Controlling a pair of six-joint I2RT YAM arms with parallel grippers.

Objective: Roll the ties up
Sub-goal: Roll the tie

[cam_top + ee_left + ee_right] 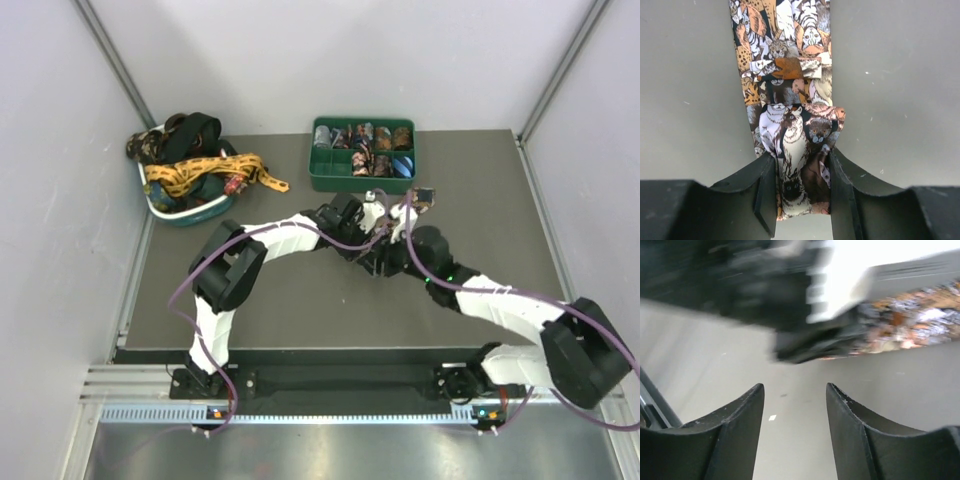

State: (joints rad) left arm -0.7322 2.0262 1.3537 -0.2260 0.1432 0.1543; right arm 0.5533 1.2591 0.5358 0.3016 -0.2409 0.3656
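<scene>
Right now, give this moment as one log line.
left gripper: shut on cat-print brown fabric necktie, end folded | right gripper: open, empty | green plastic tray: rolled ties

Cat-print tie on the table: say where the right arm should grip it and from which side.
Likely the tie's folded end itself, by the left gripper that pinches it, coming low from the front: it sticks out past the left jaws. The right gripper is open.

Pale walls (350,50), dark grey table (300,300), even light.
</scene>
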